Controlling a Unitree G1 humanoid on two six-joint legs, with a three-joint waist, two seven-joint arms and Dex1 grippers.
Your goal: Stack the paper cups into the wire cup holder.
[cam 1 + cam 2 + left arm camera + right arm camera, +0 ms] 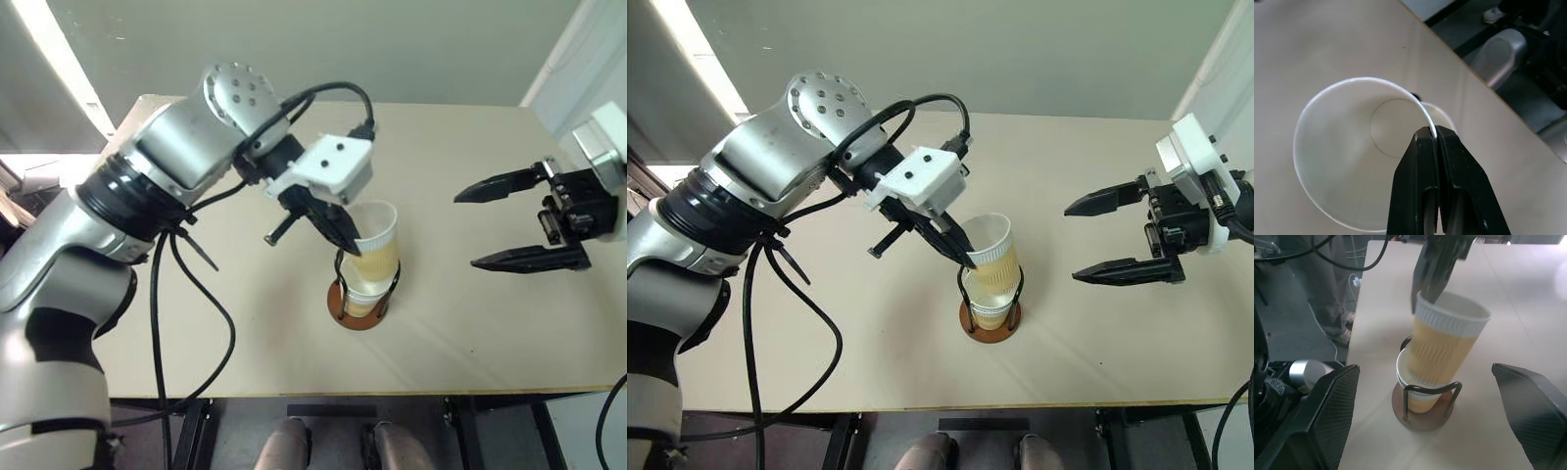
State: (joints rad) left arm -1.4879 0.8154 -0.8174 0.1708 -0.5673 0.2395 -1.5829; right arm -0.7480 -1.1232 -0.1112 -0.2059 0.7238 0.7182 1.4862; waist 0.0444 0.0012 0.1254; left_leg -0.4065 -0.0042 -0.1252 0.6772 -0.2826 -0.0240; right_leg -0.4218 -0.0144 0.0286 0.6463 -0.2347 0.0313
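No readable text or labels

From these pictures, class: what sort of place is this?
Probably a robot lab or test room: a plain table holding just a cup holder with paper cups, and loose cables on the floor.

Silver arm [167, 157], black cables [162, 323], white wrist housing [333, 166].

Head eyes look down over the table [470, 333]; both wrist views closely share the cups [1444, 347].
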